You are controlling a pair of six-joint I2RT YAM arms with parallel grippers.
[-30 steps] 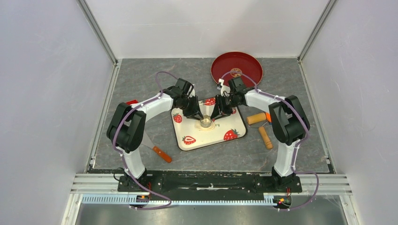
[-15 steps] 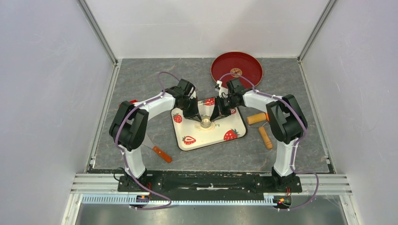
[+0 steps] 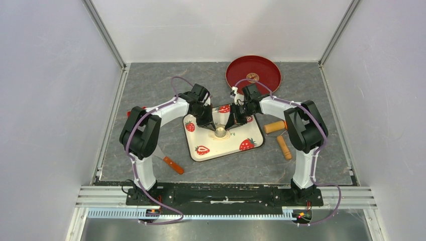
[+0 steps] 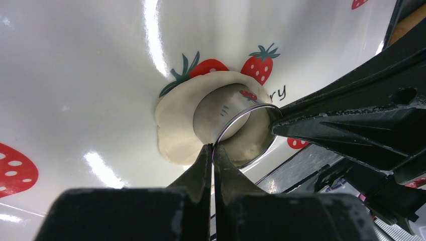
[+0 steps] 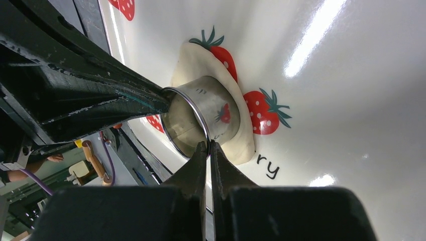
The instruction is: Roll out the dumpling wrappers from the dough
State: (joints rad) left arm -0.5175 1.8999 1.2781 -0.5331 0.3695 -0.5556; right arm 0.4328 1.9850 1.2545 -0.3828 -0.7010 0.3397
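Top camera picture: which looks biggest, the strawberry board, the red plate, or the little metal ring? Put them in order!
1. strawberry board, the biggest.
2. red plate, somewhat smaller, though it sits farther from the camera.
3. metal ring, clearly the tiniest.

L arm (image 3: pixel 168 108), R arm (image 3: pixel 279 106), white links w/ blk joints, purple cables, blk tapered fingers (image 4: pixel 199 173)

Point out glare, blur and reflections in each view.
Left wrist: bright glare streaks on the glossy white board, foreground jaws soft; right wrist: a glare streak at upper right, and the ring cutter has a red reflection on its shiny wall; top external: evenly lit, sharp, no glare.
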